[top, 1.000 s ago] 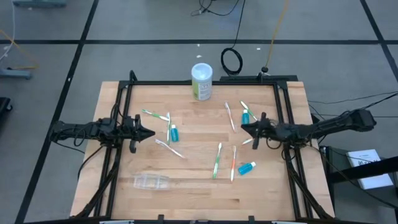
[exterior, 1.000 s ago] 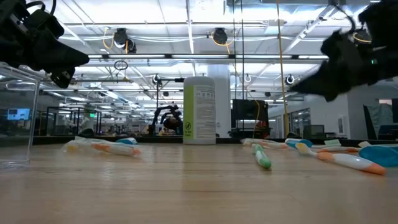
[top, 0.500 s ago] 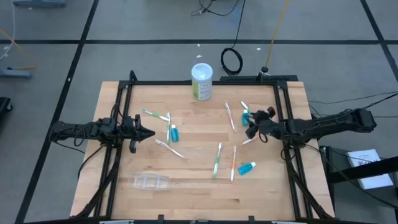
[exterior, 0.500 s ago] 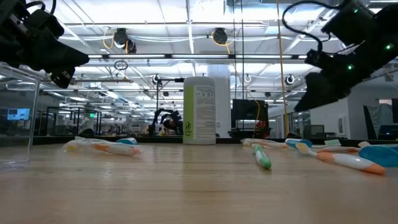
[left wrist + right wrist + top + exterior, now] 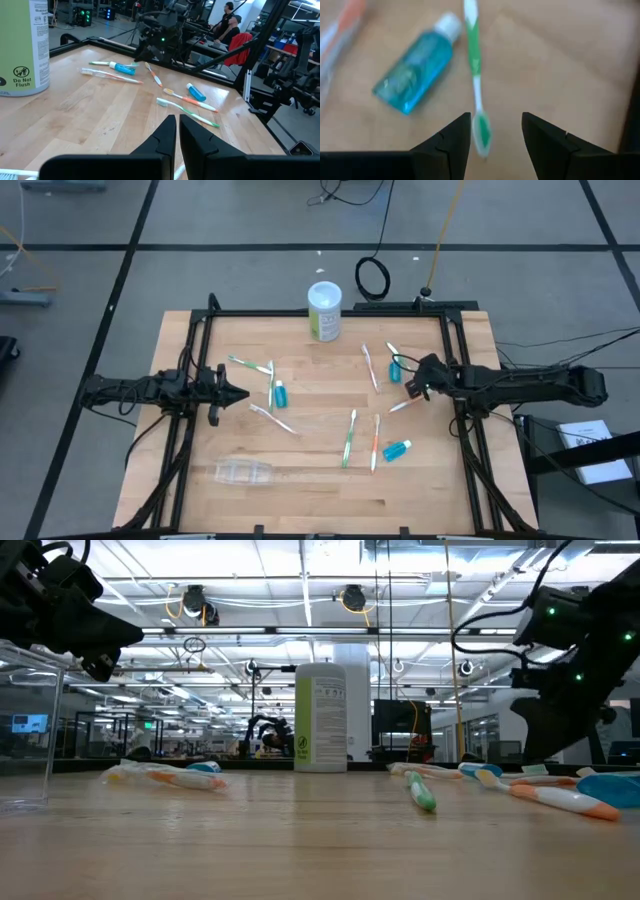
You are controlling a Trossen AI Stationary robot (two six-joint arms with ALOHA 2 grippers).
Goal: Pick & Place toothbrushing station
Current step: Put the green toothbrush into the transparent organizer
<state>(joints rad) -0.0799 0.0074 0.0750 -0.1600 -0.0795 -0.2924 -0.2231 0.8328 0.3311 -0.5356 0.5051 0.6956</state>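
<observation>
Left arm: dark, jointed, lay stretched in from the left side over the desk (image 5: 300, 480), wrist level, pointing toward the middle. Left tool (image 5: 243, 394): fingers (image 5: 167, 134) pressed together with only a thin slit between them, nothing gripped, held clear above the surface. Right arm: dark, jointed, reached in from the right side along the desk's right edge, forearm roughly level, wrist tipped steeply down. Right tool (image 5: 412, 388): fingers (image 5: 451, 136) parted with a clear gap, empty, pointing down at the surface close below, near the right rear part of the desk.
</observation>
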